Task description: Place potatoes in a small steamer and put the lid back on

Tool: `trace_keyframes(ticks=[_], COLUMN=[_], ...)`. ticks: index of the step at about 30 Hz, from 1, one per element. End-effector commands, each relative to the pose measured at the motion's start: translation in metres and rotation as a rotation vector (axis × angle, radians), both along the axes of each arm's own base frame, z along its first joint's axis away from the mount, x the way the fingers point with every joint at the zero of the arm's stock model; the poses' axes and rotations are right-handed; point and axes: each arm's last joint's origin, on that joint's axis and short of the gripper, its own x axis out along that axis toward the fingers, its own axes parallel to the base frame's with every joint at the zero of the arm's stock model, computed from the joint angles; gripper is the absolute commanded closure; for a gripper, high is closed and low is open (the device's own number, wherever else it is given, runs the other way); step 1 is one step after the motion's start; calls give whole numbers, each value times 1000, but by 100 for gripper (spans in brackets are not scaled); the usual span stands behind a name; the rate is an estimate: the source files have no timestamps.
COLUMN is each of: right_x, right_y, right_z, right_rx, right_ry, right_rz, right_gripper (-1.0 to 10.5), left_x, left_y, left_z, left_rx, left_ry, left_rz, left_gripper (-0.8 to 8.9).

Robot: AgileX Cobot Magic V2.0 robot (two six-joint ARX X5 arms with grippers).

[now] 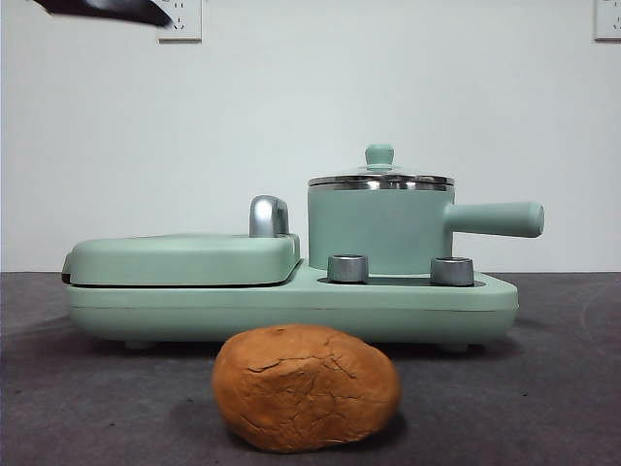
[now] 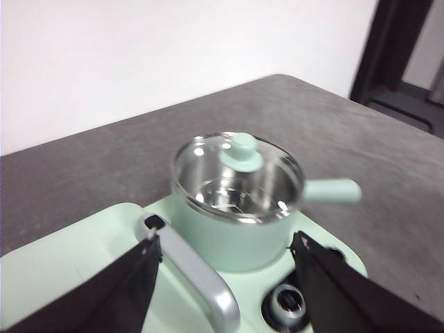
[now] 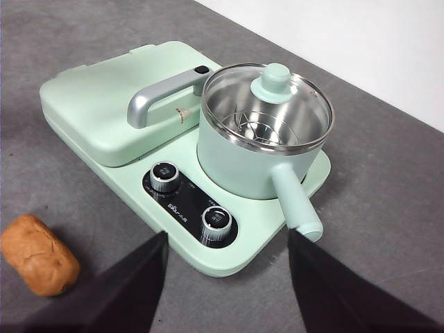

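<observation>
The biggest thing is the mint-green cooker base [image 1: 291,306], which fills the middle of the front view from left to right. On its left half lies the flat griddle cover [image 1: 179,257] with a chrome handle [image 1: 268,216]. On its right half stands the pot [image 1: 380,231], with its straight side handle [image 1: 495,218] pointing to the right of the frame. The glass lid [image 1: 380,179] sits closed on the pot, and its green knob [image 1: 379,153] stands at the top. Two steel dials [image 1: 347,268] are in front of the pot.

The potato [image 1: 306,386] lies on the grey table [image 1: 543,388] at the lower centre of the front view, in front of the base and apart from it. Its long axis goes across the frame, left to right.

The left gripper [image 2: 225,250] hangs above the cover's chrome handle with its jaws part open, and the lid knob [image 2: 241,151] is just beyond it, in the centre of its picture. The right gripper [image 3: 227,239] is in front of the base, its jaws also part open and empty. In its view the potato [image 3: 39,254] is at the lower left edge, well to the side.

I judge that the lid must come off first, and the left gripper is the nearer one for this. The right gripper seems better placed for the potato.
</observation>
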Motion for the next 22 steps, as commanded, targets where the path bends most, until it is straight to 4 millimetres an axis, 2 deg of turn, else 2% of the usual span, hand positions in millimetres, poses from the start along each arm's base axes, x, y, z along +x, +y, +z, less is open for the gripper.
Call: trace_keyframes(ticks=[1,13,22], right_x=[0,0,1], right_y=[0,0,1], right_z=[6,6,5], right_rx=[30,52,50], right_ry=[0,15,18], right_rz=[-9,-21,-20], right_gripper=[673,674,674], left_x=[18,90,129], left_y=[-14,-82,-125], left_z=[0,-21,-28], left_rx=[-32,79,146], left_ry=[16,3,-58], left_rz=[8,-104,-168], left_gripper=[508,507,506])
